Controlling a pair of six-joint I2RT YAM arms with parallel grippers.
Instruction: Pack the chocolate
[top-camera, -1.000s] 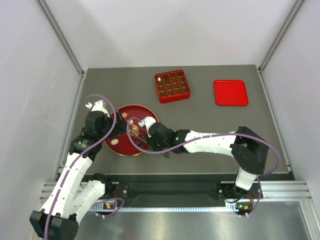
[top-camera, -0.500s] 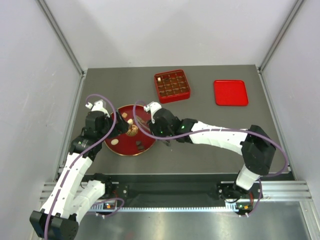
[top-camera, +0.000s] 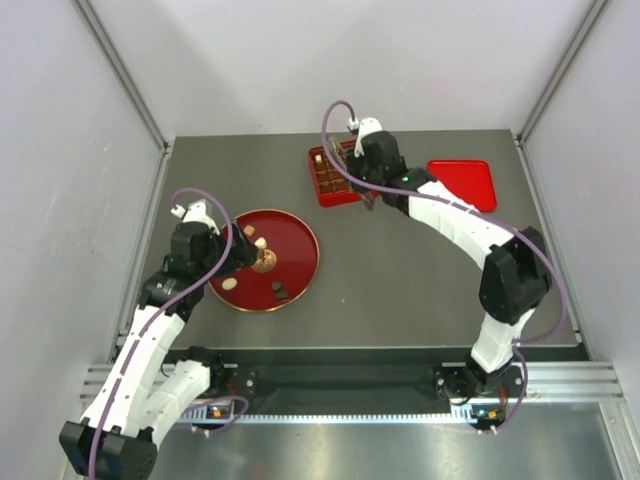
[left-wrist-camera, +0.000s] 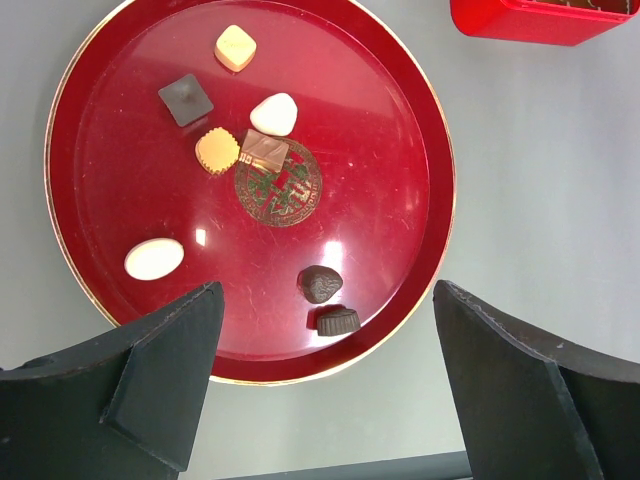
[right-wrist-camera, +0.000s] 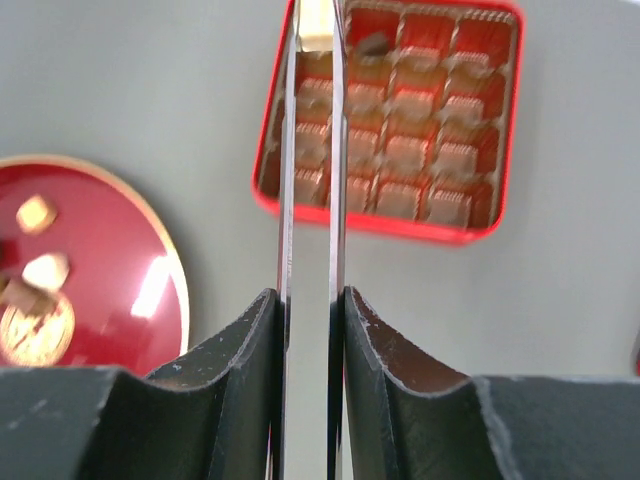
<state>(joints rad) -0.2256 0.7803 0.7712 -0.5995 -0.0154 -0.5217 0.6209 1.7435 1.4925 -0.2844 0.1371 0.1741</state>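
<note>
Several pieces of chocolate (left-wrist-camera: 273, 113), white, tan and dark, lie on the round red plate (left-wrist-camera: 420, 130). My left gripper (left-wrist-camera: 328, 292) hangs open over the plate's left rim and holds nothing. My right gripper (right-wrist-camera: 311, 295) is shut on metal tongs (right-wrist-camera: 287, 200), whose blades reach over the back part of the red compartment box (right-wrist-camera: 400, 228). A pale piece (right-wrist-camera: 316, 18) shows between the tong tips at the top edge; I cannot tell whether it is held or lying in the box. One dark piece (right-wrist-camera: 372, 42) sits in a compartment.
A flat red lid (top-camera: 461, 185) lies right of the box (top-camera: 330, 197) at the back of the table. The plate (top-camera: 300, 275) sits front left, under the left gripper (top-camera: 232, 258). The right gripper (top-camera: 352, 172) and its arm stretch across the table's right half. Grey walls close in three sides.
My right arm has swung with the tongs from the plate to the box at the back. The left arm has stayed where it was.
</note>
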